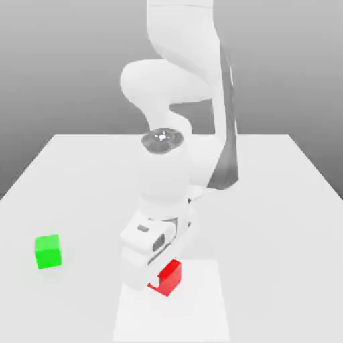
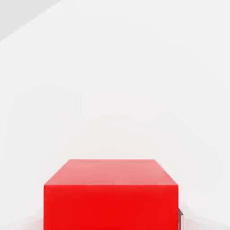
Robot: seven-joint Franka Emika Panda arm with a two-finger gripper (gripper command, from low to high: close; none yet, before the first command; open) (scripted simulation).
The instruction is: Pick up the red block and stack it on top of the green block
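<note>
At the near part of the pale tabletop (image 1: 271, 275), over the whiter rectangular patch (image 1: 194, 318), you have the small bright red cube with plain matte faces (image 1: 170, 279). The claw (image 1: 161, 279) of the white arm (image 1: 164, 177) is closed on this red cube, one finger on each side. Whether the cube touches the patch or is already a little above it, I cannot tell.

By my judgement the cube will be light and stiff, neither soft nor fragile. Its flat faces look not very slippery, so you can hold it well by two opposite side faces, near their middle. If you hold too near to an edge, it could turn in the claw.

The cube has no clear long axis. Its faces stand at a slant to the sides of the tabletop, but in the hand view its near upper edge runs straight across, so it seems well squared with the claw. Its top face looks level.

Farther out, toward the exterior view's left, the small bright green cube with matte faces (image 1: 48, 252) rests well apart, turned only slightly. For the next move, please lift straight up, carry across, and turn the red cube to match the green one.
</note>
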